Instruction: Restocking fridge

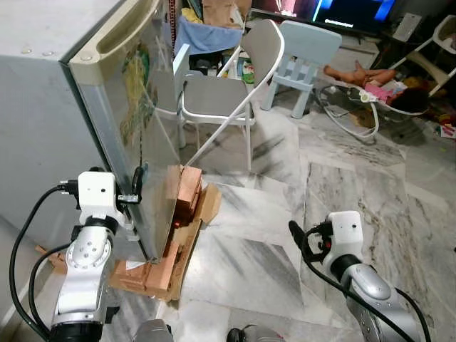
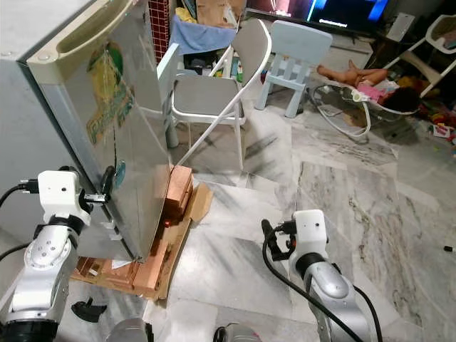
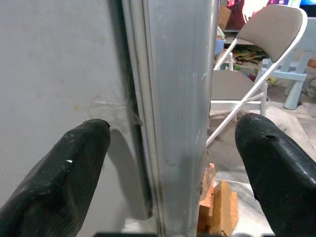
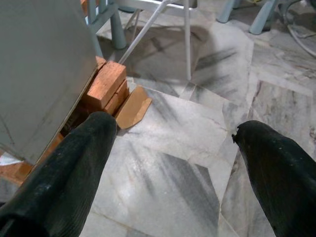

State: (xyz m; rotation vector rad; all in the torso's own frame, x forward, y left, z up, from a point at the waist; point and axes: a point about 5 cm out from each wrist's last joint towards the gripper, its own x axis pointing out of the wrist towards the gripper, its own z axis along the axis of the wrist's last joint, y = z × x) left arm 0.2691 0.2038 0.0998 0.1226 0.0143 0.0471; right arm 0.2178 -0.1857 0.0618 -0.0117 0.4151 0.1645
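Observation:
A small grey fridge (image 1: pixel 43 107) stands at the left with its door (image 1: pixel 146 135) closed. The door has a beige handle strip (image 1: pixel 117 35) along its top. My left gripper (image 3: pixel 173 148) is open at the door's lower free edge. One finger (image 3: pixel 64 173) lies along the fridge's side wall and the other finger (image 3: pixel 276 168) is in front of the door, so the silver door edge (image 3: pixel 182 98) runs between them. Low over the marble floor to the right, my right gripper (image 4: pixel 173 158) hangs open with nothing in it.
The fridge rests on red bricks (image 1: pixel 187 196) and cardboard (image 1: pixel 208 203). A grey folding chair (image 1: pixel 221 92) stands just beyond the door. Farther back are a pale blue child's chair (image 1: pixel 306 50) and a bouncer seat (image 1: pixel 370 85) with a small figure lying in it. Marble floor (image 1: pixel 271 214) lies open before the door.

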